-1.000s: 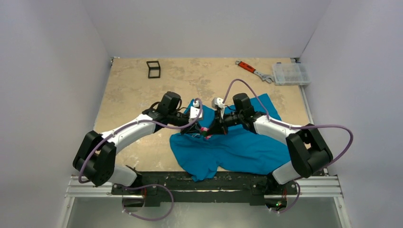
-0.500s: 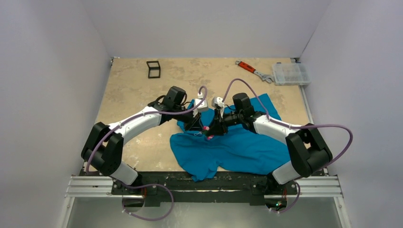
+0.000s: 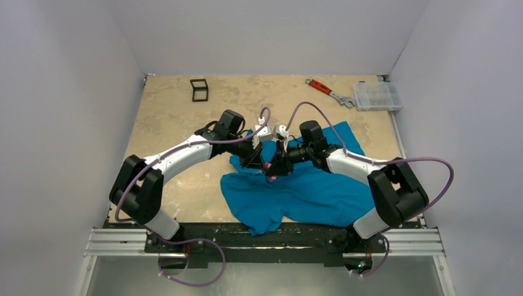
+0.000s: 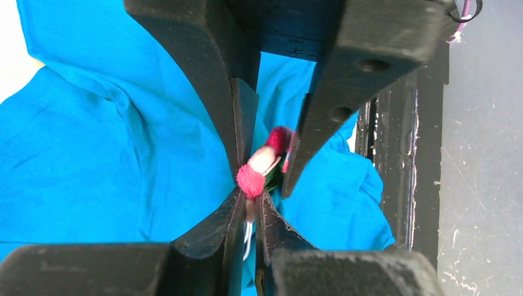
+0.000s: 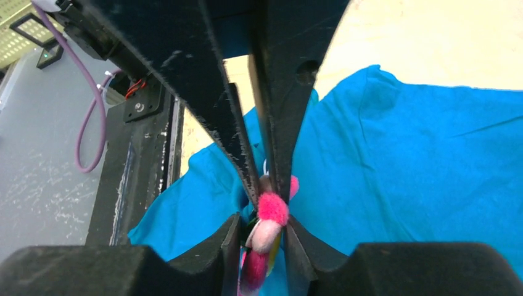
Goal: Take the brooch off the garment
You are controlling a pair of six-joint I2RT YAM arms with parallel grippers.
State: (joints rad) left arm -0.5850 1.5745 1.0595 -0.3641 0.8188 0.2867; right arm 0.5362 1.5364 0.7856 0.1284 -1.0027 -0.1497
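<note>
The teal T-shirt [image 3: 321,191] lies crumpled on the near middle of the table. The pink brooch [image 3: 267,166] is held in the air above its upper left part. Both grippers meet at it. In the right wrist view my right gripper [image 5: 264,225] is partly open around the brooch [image 5: 269,216], one finger on each side of its fluffy petals, above the shirt [image 5: 419,160]. In the left wrist view my left gripper [image 4: 250,194] is shut on the brooch's [image 4: 259,169] near edge, with a thin white wire between its fingers over the shirt [image 4: 92,154]. The brooch's centre is hidden.
A red-handled wrench [image 3: 327,90] and a clear plastic box [image 3: 377,95] lie at the far right. A small black square frame [image 3: 199,89] lies at the far left. A black rail [image 3: 259,234] runs along the near table edge. White walls stand on three sides.
My left arm has swung in toward the right, turning its gripper at the brooch. My right gripper has shifted slightly left, still at the brooch.
</note>
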